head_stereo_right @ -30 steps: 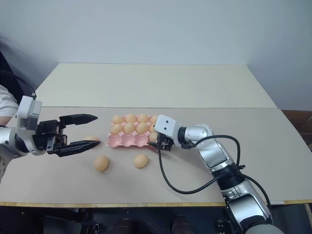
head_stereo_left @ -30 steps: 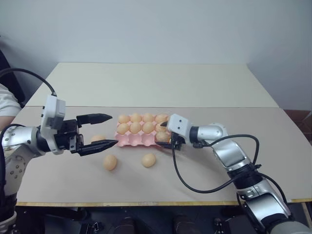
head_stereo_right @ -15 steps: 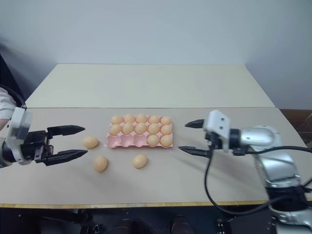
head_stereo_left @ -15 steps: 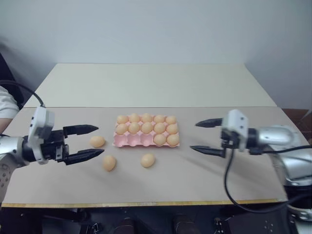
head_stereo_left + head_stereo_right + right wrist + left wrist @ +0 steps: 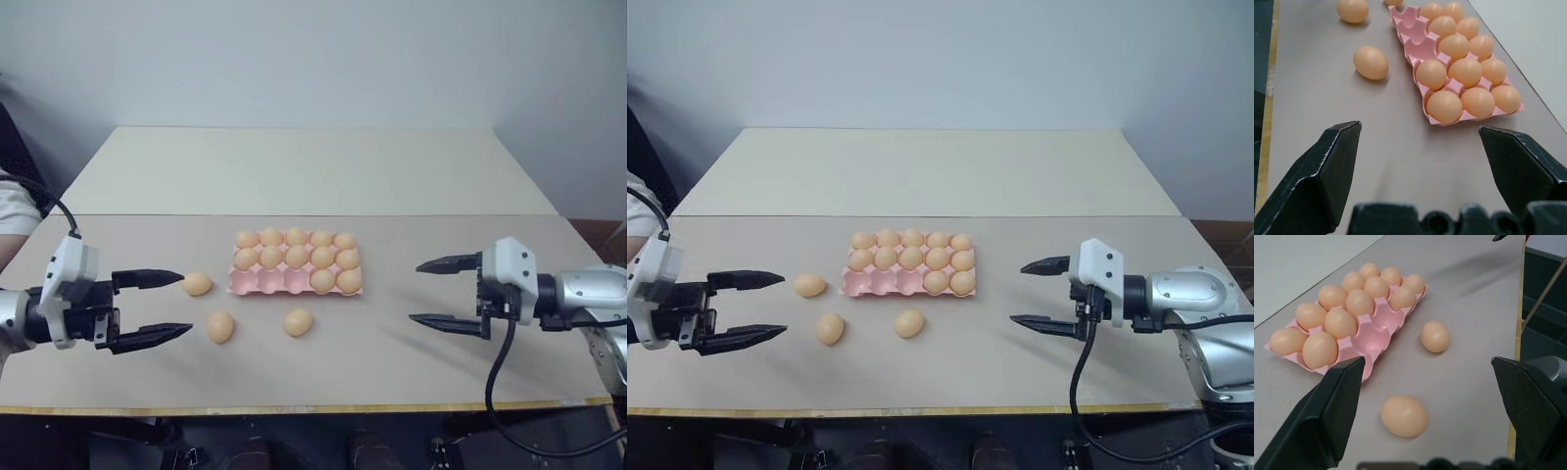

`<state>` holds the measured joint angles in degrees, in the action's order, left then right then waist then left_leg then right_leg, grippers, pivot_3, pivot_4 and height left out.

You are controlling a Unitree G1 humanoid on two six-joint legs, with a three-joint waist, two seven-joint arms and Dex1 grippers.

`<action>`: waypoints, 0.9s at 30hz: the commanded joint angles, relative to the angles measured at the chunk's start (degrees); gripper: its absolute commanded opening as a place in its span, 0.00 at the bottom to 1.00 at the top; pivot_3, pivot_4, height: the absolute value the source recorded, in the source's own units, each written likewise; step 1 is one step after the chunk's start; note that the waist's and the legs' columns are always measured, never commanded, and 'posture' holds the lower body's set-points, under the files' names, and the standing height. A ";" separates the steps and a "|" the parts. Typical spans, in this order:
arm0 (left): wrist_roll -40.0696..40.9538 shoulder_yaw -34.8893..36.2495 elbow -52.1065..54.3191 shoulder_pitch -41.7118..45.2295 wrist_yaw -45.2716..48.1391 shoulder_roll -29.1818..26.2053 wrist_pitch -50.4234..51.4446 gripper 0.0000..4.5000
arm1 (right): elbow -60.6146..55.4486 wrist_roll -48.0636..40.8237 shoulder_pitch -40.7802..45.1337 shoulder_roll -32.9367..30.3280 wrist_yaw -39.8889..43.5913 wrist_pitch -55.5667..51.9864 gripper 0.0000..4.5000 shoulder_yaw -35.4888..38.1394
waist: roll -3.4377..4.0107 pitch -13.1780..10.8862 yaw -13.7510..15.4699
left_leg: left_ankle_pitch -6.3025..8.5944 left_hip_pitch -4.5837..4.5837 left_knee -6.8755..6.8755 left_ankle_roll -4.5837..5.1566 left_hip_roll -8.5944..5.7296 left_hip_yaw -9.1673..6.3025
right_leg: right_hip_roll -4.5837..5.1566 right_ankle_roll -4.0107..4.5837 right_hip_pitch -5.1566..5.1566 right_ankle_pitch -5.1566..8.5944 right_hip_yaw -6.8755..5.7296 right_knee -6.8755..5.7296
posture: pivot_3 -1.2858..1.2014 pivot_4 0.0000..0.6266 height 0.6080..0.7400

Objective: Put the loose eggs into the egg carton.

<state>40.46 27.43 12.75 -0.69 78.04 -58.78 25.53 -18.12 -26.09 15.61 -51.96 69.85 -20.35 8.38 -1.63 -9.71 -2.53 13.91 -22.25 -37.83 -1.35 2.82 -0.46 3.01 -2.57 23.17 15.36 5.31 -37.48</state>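
Observation:
The pink egg carton [image 5: 257,282] lies mid-table, its back and middle rows full of eggs. Two more sit at the right end of the front row, and the three cups to their left are bare. Three loose eggs rest on the table left of and in front of it: one [image 5: 197,284] by its left end, one [image 5: 220,326] nearer me, one [image 5: 298,321] before the front row. My left gripper [image 5: 184,304] hangs open left of them, holding nothing, its upper fingertip close to the first egg. My right gripper [image 5: 415,292] hangs open and holding nothing, right of the carton.
A second, paler table [image 5: 304,166] adjoins at the back, against a plain wall. The table's front edge [image 5: 313,406] runs close below the loose eggs. A person's white sleeve [image 5: 12,208] shows at the far left. Black cables trail from both wrists.
My right gripper has pulled away from the carton's right front corner, swinging out to the right. My left gripper has drawn back to the left and a little lower. The eggs have not moved.

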 commanded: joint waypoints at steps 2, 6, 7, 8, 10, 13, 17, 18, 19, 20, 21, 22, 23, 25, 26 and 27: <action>-0.68 -0.12 1.77 0.10 1.93 -1.73 -1.26 1.00 | -1.73 0.27 3.69 2.04 0.03 2.15 0.99 -4.29 | 0.00 0.00 -0.08 | 0.00 0.01 0.00 0.00 0.00 0.00 | -0.01 0.00 0.00 0.00 0.00 -0.01 | 0.52 0.24 1.00; -0.34 -3.65 3.27 1.14 4.68 -1.92 -1.80 1.00 | -1.00 6.00 8.86 7.93 0.22 7.04 0.99 -14.67 | 0.00 0.00 -0.40 | 0.00 0.05 0.00 0.00 0.01 0.01 | -0.03 0.01 0.01 0.00 0.02 -0.05 | 0.52 0.24 1.00; -0.31 -4.63 3.37 1.81 5.02 -1.78 -1.88 1.00 | 0.62 8.10 10.39 9.63 -0.05 8.68 0.99 -17.06 | 0.01 -0.01 -0.28 | 0.00 0.02 0.00 0.00 0.01 0.01 | -0.04 0.01 0.03 0.00 0.02 -0.05 | 0.52 0.24 1.00; -0.42 -5.51 3.56 2.35 5.24 -1.64 -2.08 1.00 | 2.28 10.03 11.90 11.26 -0.54 9.87 0.99 -19.31 | 0.01 -0.01 -0.18 | 0.00 -0.02 0.00 0.00 0.01 0.01 | -0.03 0.01 0.07 0.00 0.02 -0.05 | 0.52 0.24 1.00; -0.68 -7.03 3.68 3.54 5.32 -1.22 -2.60 1.00 | 5.54 13.48 14.48 13.94 -1.10 12.45 0.99 -22.82 | 0.00 -0.01 -0.07 | 0.00 -0.05 -0.01 0.00 0.00 0.00 | -0.02 0.01 0.08 0.00 0.01 -0.04 | 0.52 0.24 1.00; -0.08 -8.96 4.27 5.15 5.37 -0.72 -2.14 1.00 | 10.01 17.35 18.18 18.41 -0.59 15.90 0.99 -27.98 | 0.01 -0.01 0.05 | 0.00 -0.03 -0.01 0.00 0.01 0.01 | -0.03 0.02 0.07 0.00 0.00 -0.06 | 0.52 0.24 1.00; -0.52 -10.92 4.94 5.68 6.40 -0.63 -2.73 1.00 | 15.81 20.51 21.65 24.75 -1.28 17.71 0.99 -32.78 | 0.01 -0.01 -0.03 | 0.00 -0.04 -0.01 0.00 0.01 -0.01 | -0.03 0.03 0.08 0.00 -0.01 -0.08 | 0.52 0.24 1.00; -0.66 -11.10 4.99 5.69 6.51 -0.68 -2.90 1.00 | 16.95 21.30 22.05 25.46 -1.31 18.49 0.99 -33.32 | 0.01 -0.01 -0.06 | 0.00 -0.04 -0.01 0.00 0.01 -0.01 | -0.03 0.03 0.09 -0.01 -0.01 -0.09 | 0.52 0.24 1.00; -0.77 -11.08 4.91 5.65 6.55 -0.66 -3.10 1.00 | 19.50 23.12 22.59 26.32 -2.08 20.47 0.99 -34.21 | 0.01 -0.01 -0.05 | 0.00 -0.02 -0.01 0.00 0.01 -0.01 | -0.03 0.03 0.09 -0.01 -0.01 -0.11 | 0.52 0.24 1.00; -0.86 -10.98 4.83 5.56 6.57 -0.62 -3.28 1.00 | 21.78 25.13 23.15 26.85 -2.85 22.38 0.99 -35.16 | 0.01 -0.01 -0.06 | 0.00 -0.02 -0.01 0.00 0.01 -0.01 | -0.03 0.03 0.09 -0.01 -0.02 -0.11 | 0.52 0.24 1.00; -0.99 -10.93 4.69 5.52 6.53 -0.57 -3.45 1.00 | 23.88 26.75 23.70 27.24 -3.24 24.27 0.99 -36.01 | 0.01 -0.01 -0.06 | 0.00 -0.01 -0.01 0.00 0.01 -0.01 | -0.03 0.04 0.09 -0.01 -0.02 -0.12 | 0.52 0.24 1.00; -1.32 -10.84 4.61 5.37 6.39 -0.48 -3.80 1.00 | 25.36 27.40 24.04 27.65 -3.19 25.53 0.99 -36.44 | 0.01 -0.01 0.02 | 0.00 -0.01 -0.01 0.00 0.01 -0.01 | -0.03 0.04 0.09 -0.01 -0.02 -0.12 | 0.52 0.24 1.00; -1.72 -10.85 4.57 5.19 6.26 -0.43 -4.19 1.00 | 26.31 27.57 24.25 28.06 -3.05 26.12 0.99 -36.58 | 0.01 -0.01 0.07 | 0.00 -0.01 -0.01 0.00 0.01 -0.01 | -0.03 0.04 0.08 -0.01 -0.03 -0.12 | 0.52 0.24 1.00; -2.17 -10.83 4.62 4.65 6.28 -0.42 -4.81 1.00 | 27.76 27.43 24.60 28.93 -2.49 26.49 0.99 -36.72 | 0.01 -0.01 0.00 | 0.00 -0.01 -0.01 0.00 0.01 -0.01 | -0.03 0.04 0.08 -0.01 -0.04 -0.12 | 0.52 0.24 1.00; -2.13 -10.79 4.75 4.44 6.25 -0.42 -4.83 1.00 | 28.50 27.59 24.72 29.23 -2.27 27.00 0.99 -36.83 | 0.01 -0.01 -0.02 | 0.00 -0.02 -0.01 0.00 0.01 -0.01 | -0.03 0.04 0.08 -0.01 -0.03 -0.12 | 0.52 0.24 1.00; -2.12 -10.54 4.98 3.99 6.20 -0.43 -4.89 1.00 | 29.69 28.48 24.80 29.62 -2.55 27.81 0.99 -37.30 | 0.01 -0.01 -0.07 | 0.00 -0.02 -0.01 0.00 0.01 -0.01 | -0.03 0.04 0.09 -0.01 -0.03 -0.12 | 0.52 0.24 1.00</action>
<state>38.32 15.69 16.65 3.63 84.12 -59.10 21.47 11.43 1.67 39.04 -22.66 67.41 5.37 -28.87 -1.63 -9.72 -2.60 13.91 -22.27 -37.84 -1.35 2.83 -0.48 2.98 -2.53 23.25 15.35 5.28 -37.60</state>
